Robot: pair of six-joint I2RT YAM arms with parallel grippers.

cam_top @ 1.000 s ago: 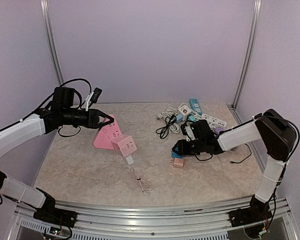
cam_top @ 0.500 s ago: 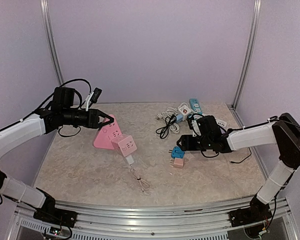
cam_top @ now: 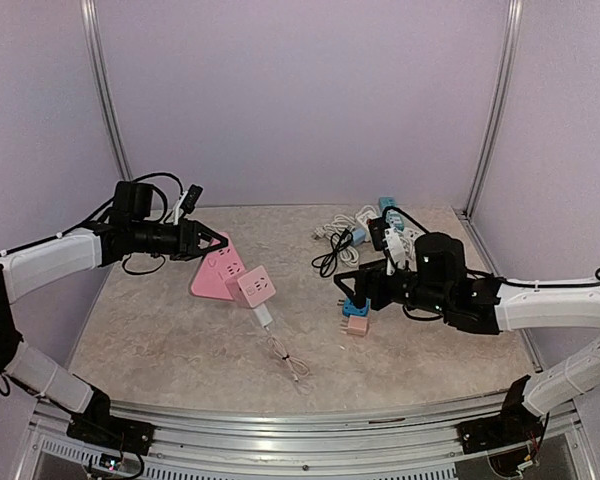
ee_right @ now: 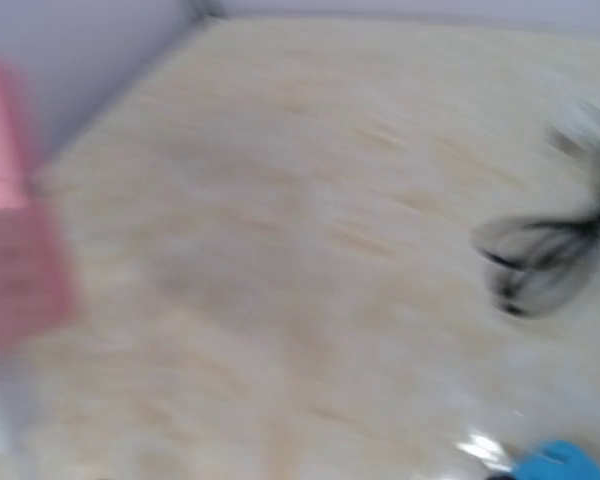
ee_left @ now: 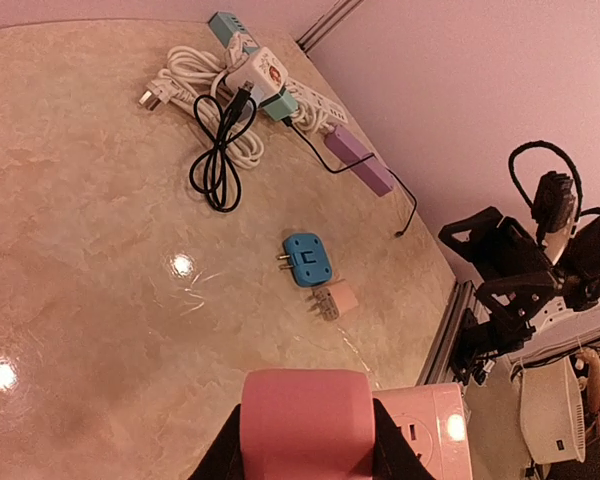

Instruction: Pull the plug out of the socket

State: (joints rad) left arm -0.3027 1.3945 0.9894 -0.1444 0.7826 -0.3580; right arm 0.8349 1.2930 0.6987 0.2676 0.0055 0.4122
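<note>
A pink socket block lies left of the table's middle, with a white plug in its near face and a thin white cable trailing toward the front. My left gripper is shut on the block's far end. In the left wrist view the pink block fills the space between my dark fingers. My right gripper hovers near a blue adapter, its jaws apart and empty. The right wrist view is blurred; the pink socket shows at its left edge.
A small pink adapter lies beside the blue one. At the back right lies a pile of power strips and coiled cables, including a black cable. The enclosure walls and metal posts ring the table.
My right gripper has left the blue and pink adapters on the table, and its arm has moved higher. My left gripper and the socket have shifted slightly right.
</note>
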